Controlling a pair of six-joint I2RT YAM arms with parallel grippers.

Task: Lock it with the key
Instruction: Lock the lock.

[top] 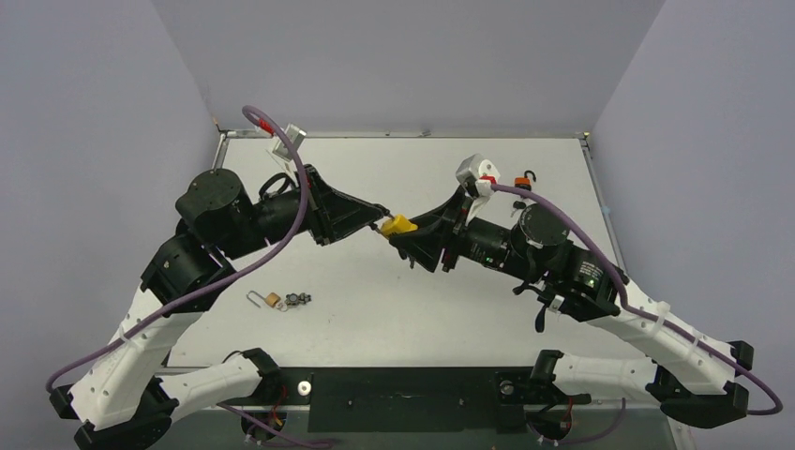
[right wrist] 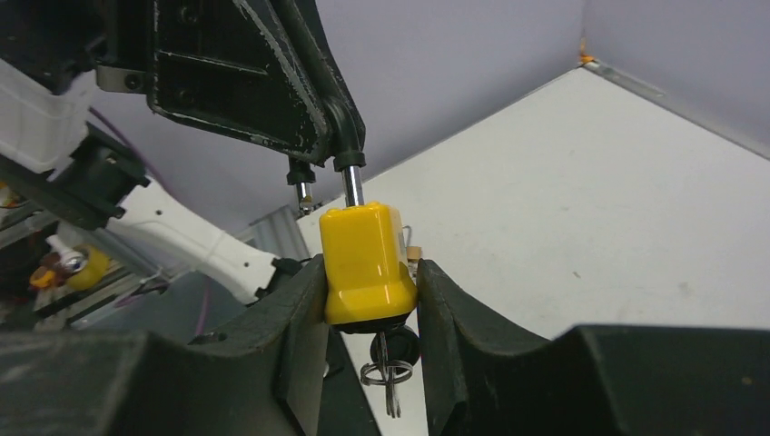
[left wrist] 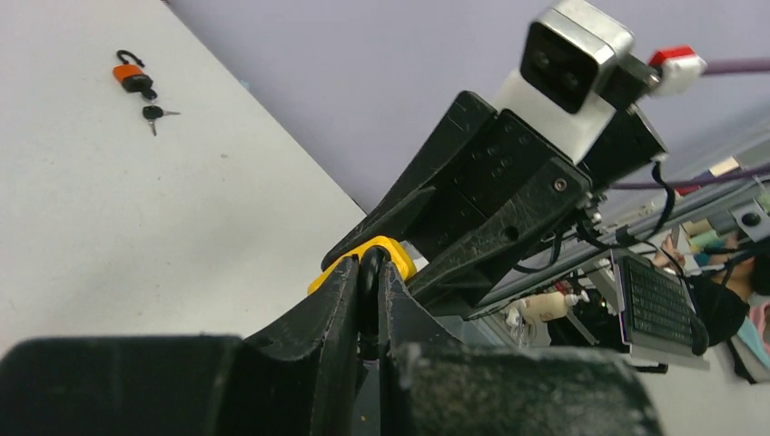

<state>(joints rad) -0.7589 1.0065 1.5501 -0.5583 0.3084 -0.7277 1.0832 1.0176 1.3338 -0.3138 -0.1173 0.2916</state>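
Right wrist view puts the yellow padlock (right wrist: 366, 263) upright between the fingers of the right gripper (right wrist: 368, 274), which press on both flanks of its body, so that hand grasps the lock. A key (right wrist: 395, 345) sits in the underside of the yellow padlock, and a key ring (right wrist: 386, 374) hangs below it. Directly above the yellow padlock, the left gripper (right wrist: 329, 136) is clenched on the steel shackle (right wrist: 352, 186). One shackle leg enters the top of the yellow padlock, while the shorter leg seems to hang just beside the body rather than in it. The lock's long axis runs from key to shackle, straight from one hand to the other. Both arms meet at it in the air above the table (top: 422, 309), so neither is nearer. In my judgement the next move turns on that free leg: it must line up over its hole and go in along this axis before the key can turn. An orange padlock (top: 522, 181) lies well beyond the yellow padlock on the right arm's side. A brass padlock (top: 272, 300) lies well to its near side, toward the left arm. No brand, label or writing is legible on any lock.
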